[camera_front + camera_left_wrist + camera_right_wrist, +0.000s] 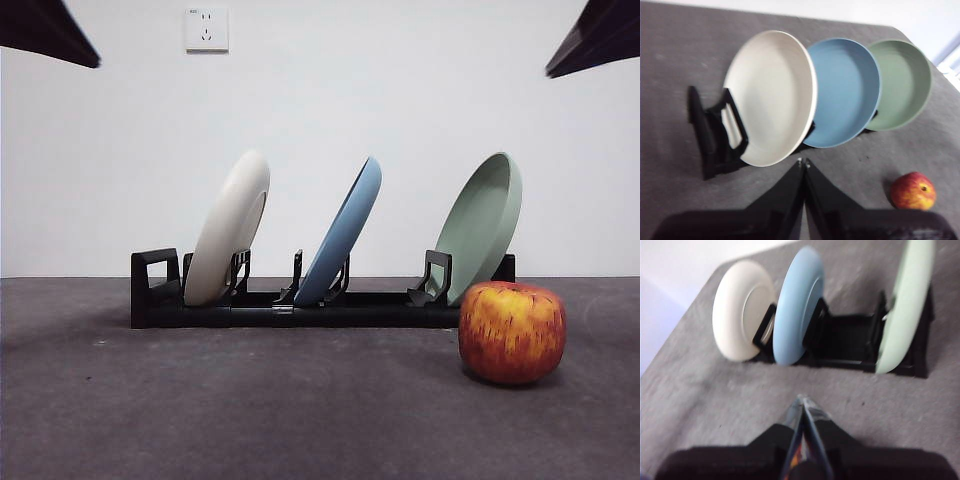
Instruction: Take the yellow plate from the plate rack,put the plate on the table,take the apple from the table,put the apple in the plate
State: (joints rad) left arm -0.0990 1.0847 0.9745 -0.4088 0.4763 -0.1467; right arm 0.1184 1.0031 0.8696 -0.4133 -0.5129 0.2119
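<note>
The cream yellow plate (230,228) stands tilted in the end slot of the black plate rack (160,300), beside the rack's loop handle. It also shows in the left wrist view (772,97) and the right wrist view (742,310). The red apple (512,331) rests on the grey table (200,400) in front of the rack's other end, and shows in the left wrist view (913,191). My left gripper (802,161) is shut and empty, held above the table short of the cream plate. My right gripper (801,400) is shut and empty, back from the rack (845,342).
A blue plate (345,235) stands in the rack's middle slot and a sage-green plate (485,225) in the slot behind the apple. Black arm tips (45,30) show at both top corners of the front view. A white wall stands behind the table.
</note>
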